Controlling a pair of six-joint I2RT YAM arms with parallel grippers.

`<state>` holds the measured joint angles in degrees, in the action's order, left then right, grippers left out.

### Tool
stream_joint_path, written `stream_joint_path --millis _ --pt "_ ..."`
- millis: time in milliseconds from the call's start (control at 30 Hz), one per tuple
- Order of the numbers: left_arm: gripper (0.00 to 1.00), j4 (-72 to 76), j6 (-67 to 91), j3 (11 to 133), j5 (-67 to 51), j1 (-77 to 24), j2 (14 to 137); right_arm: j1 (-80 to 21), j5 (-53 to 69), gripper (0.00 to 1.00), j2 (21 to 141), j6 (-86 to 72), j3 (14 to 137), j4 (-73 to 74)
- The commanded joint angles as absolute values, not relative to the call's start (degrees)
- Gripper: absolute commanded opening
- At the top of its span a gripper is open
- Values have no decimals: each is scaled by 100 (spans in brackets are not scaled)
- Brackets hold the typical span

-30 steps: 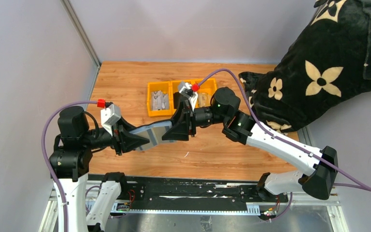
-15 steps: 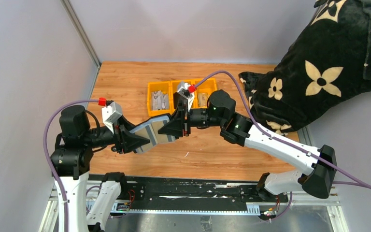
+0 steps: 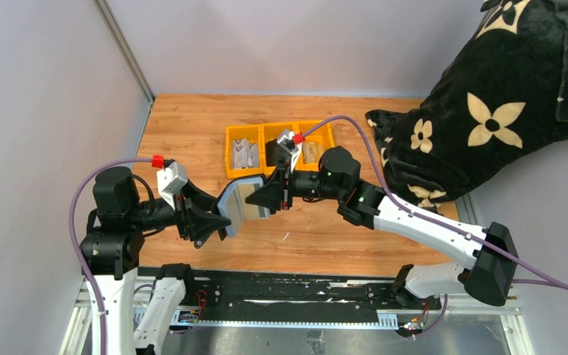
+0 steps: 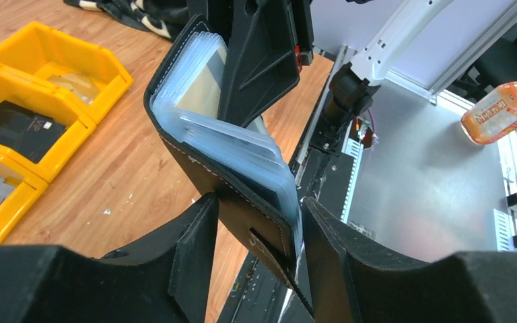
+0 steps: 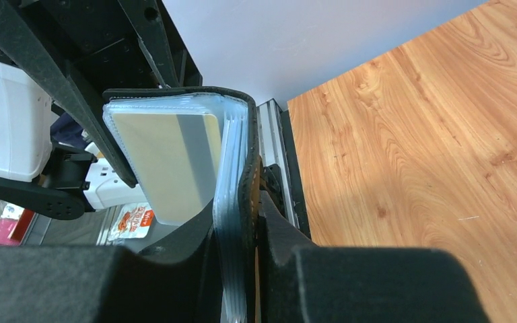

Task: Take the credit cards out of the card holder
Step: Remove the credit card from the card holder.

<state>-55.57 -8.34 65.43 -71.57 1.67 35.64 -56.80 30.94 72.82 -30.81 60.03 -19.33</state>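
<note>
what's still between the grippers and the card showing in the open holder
The clear plastic sleeve. The tan card with a grey stripe sits inside a transparent pocket of the black card holder, which the right gripper pinches by one cover, with the left gripper's fingers open around the other. Neither touches the card itself.

card holder (image 3: 238, 201) sits up off the table (image 3: 192, 133), between left gripper (image 3: 218, 222) on its left and right gripper (image 3: 262, 203) on its right, one flap between each pair of fingers. Card (image 5: 168, 165) in a sleeve just left of the right fingers (image 5: 269, 222). Tray (image 3: 277, 148) on the table behind the right fingers, well apart from the left ones; blanket (image 3: 488, 103) far right
</note>
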Motion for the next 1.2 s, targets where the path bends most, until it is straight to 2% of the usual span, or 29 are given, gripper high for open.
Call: stream_joint_path --millis 0,167,367,600,733,867,1167 --pt "49 -5486 -809 6485 -7300 150 3525 -5590 3045 0 7079 -3337 5936 -2583" --pt "44 -5492 -849 6491 -7076 149 3523 -5590 3260 0 7111 -3387 5959 -2701" --pt "33 -5490 -903 6529 -7050 154 3539 -5590 3484 0 7033 -3320 5940 -2789" --pt "27 -5505 -957 6616 -6507 149 3603 -5598 3838 0 7013 -3415 5843 -3182" --pt "37 -5511 -939 6624 -6141 151 3627 -5599 4057 0 7022 -3577 5750 -3589" --pt "53 -5506 -895 6645 -6005 149 3643 -5599 4160 0 6993 -3636 5728 -3759" --pt "58 -5493 -938 6584 -6383 154 3558 -5582 4249 0 6836 -3559 5735 -3734"
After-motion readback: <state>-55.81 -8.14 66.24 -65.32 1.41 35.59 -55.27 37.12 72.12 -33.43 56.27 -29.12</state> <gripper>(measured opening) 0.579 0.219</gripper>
